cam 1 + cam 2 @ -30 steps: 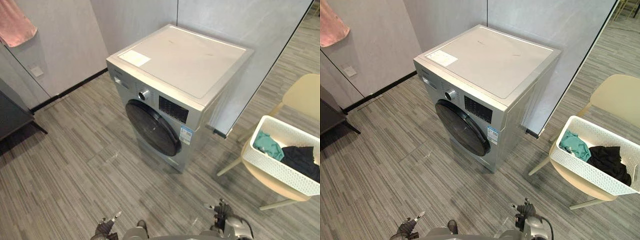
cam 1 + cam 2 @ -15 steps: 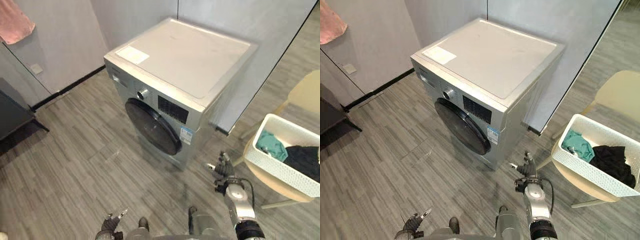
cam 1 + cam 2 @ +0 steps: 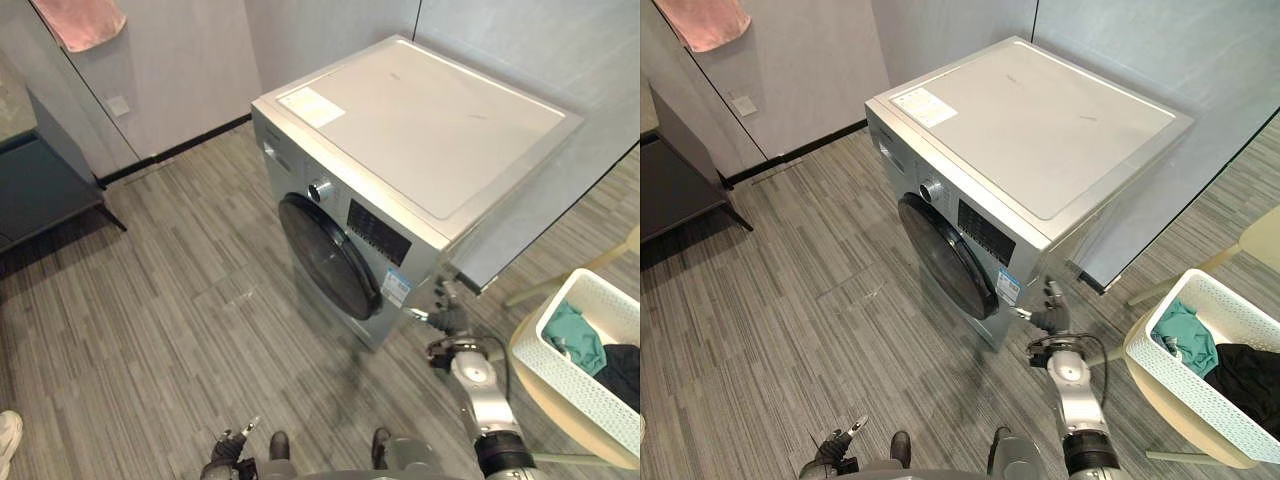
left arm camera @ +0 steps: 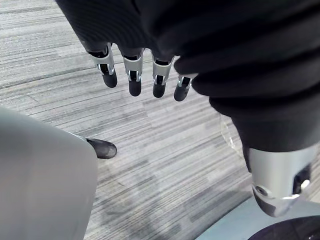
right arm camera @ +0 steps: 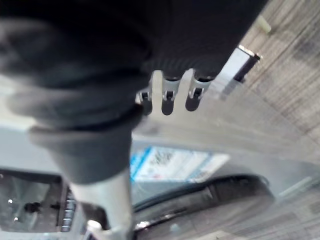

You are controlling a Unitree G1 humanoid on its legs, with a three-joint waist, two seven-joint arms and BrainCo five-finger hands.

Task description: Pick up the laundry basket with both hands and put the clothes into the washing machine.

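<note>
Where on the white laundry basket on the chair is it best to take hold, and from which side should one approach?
The laundry basket is probably best taken by its top rim at both short ends, coming from its long near wall. It sits upright on the chair, and the clothes lie below the rim, leaving it free.

No print can be read. The washing machine (image 3: 440, 140) has a white sticker (image 3: 312, 106) on its top by a front corner and a blue-and-white label (image 3: 396, 288) on its front beside the door, both with lettering too small to make out. Its dark display panel (image 3: 378, 232) seems to carry faint, unreadable markings.
</note>
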